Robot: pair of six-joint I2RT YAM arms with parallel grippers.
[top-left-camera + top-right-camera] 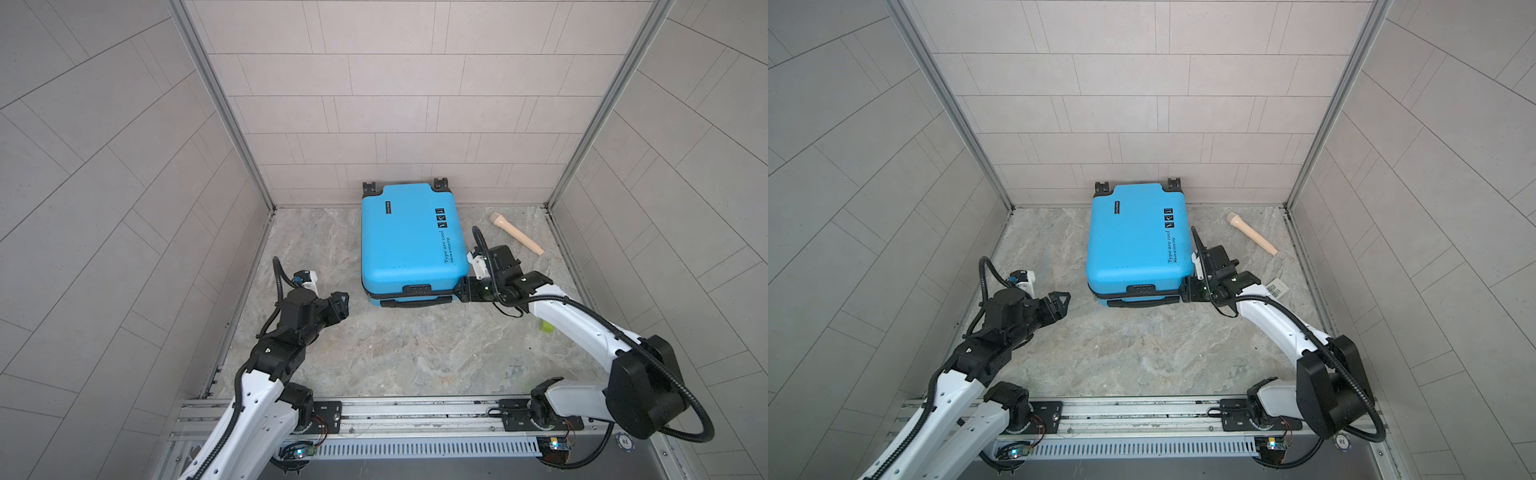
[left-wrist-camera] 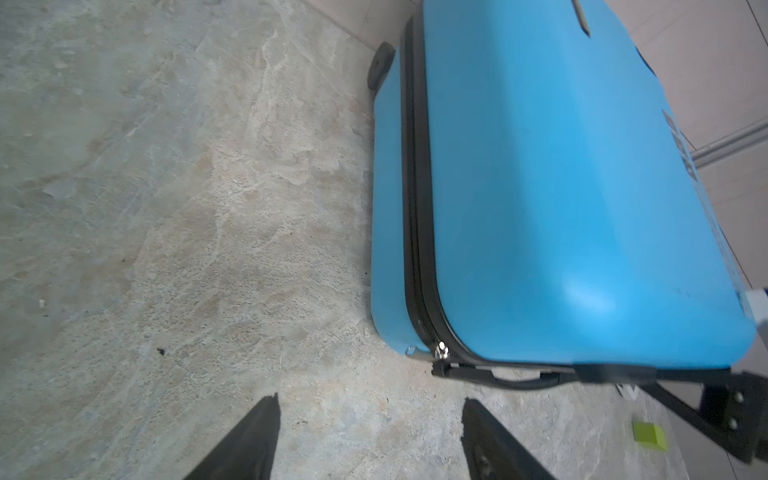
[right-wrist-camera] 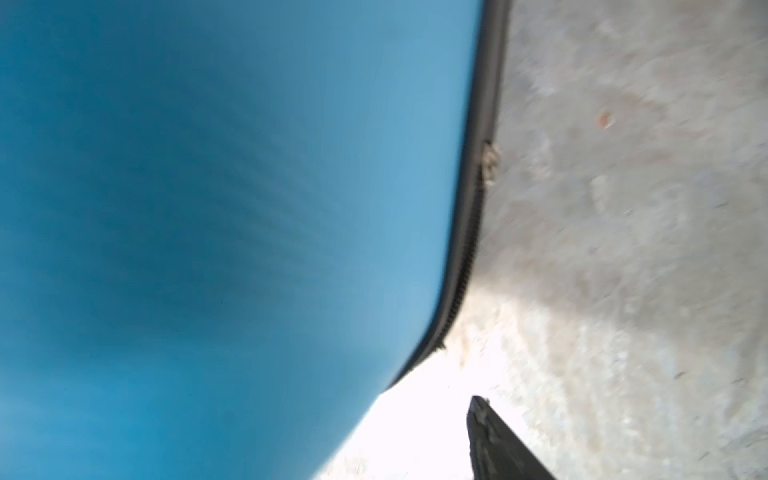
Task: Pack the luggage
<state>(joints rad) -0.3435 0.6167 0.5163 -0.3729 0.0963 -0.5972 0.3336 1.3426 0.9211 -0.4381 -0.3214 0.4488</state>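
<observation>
Small bright-blue hard-shell suitcase [image 1: 409, 237] flat on grey stone tabletop [image 1: 395, 345], lid down. Left tool [image 2: 370, 401] spread wide, nothing in it, near suitcase's arm-side left corner, not touching. Right tool [image 1: 463, 289] right at suitcase's arm-side right corner; grip hidden, cannot tell. Looks like zip step. Next: left tool pinch tiny silver zipper pull [image 2: 441, 349]; needs careful aim.

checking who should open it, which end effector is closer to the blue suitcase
Right. The right end effector is right at the near right corner of the blue suitcase; the left end effector hovers off its near left corner, a clear gap away.
</observation>
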